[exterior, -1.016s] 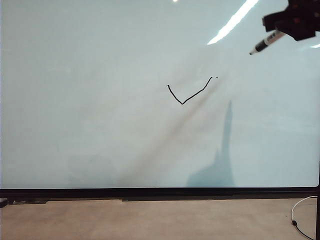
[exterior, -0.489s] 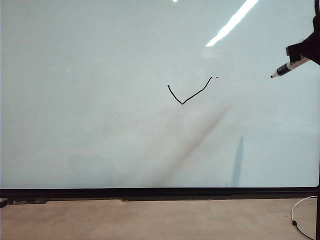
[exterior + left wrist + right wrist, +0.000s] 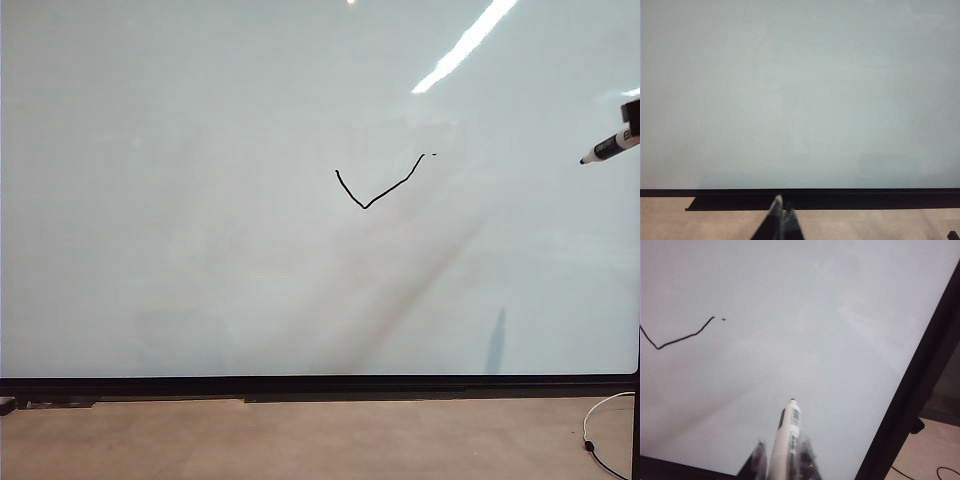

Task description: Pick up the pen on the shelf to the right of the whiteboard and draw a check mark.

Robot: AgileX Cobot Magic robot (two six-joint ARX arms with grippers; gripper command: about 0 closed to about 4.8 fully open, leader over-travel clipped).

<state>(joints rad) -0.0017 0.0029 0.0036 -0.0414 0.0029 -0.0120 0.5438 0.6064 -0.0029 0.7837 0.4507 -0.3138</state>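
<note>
Right hand [image 3: 781, 460] withdrew rightward, clamped on pen [image 3: 610, 147]; left hand [image 3: 781, 220] together.

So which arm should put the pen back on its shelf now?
The right one, probably. Its pincer already grips the slim white marker pen by the glossy whiteboard's right edge. The left pincer is shut, empty, down at the board's bottom frame.

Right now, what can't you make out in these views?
- Right gripper: exterior view's right edge cuts it off; only the pen shows.
- Pen lettering: blurred in the right wrist view.
- Left gripper: only blurred tips at the left wrist view's bottom edge.
- Check mark: partly cut off in the right wrist view.
</note>
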